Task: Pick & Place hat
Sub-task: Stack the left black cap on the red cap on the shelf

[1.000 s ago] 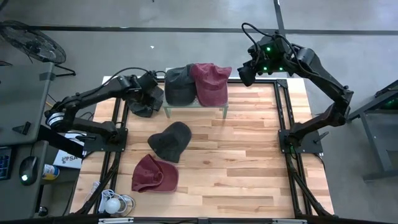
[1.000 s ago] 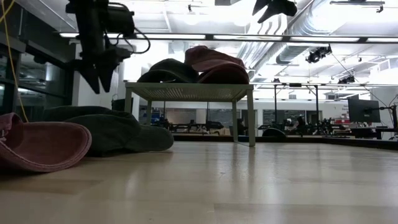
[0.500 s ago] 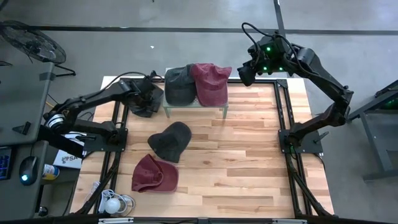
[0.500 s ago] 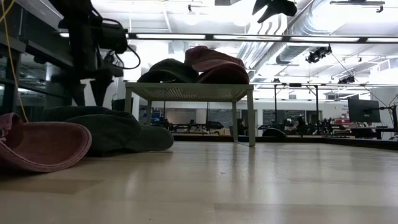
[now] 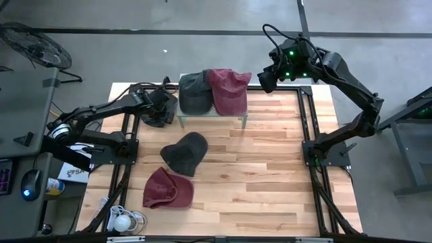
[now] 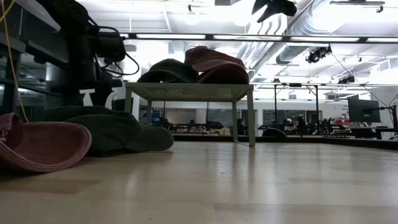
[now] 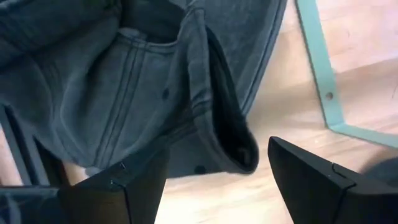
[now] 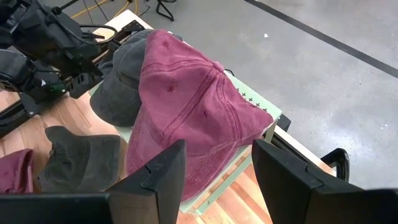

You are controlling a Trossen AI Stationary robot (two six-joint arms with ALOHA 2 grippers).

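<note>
Rear-left corner crowded: left pincer (image 5: 159, 110) low over a grey hat (image 7: 143, 93), stand (image 5: 229, 116) just beside. Stand top filled by two hats. Grey hat (image 5: 184, 151) and maroon hat (image 5: 167, 188) block table (image 5: 270, 182) centre-left. Right half open boards.

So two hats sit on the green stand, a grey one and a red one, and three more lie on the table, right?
Yes. The high view shows the grey hat and red hat on the green stand, and three hats lie on the table: a grey one, a dark one and a red one.
</note>
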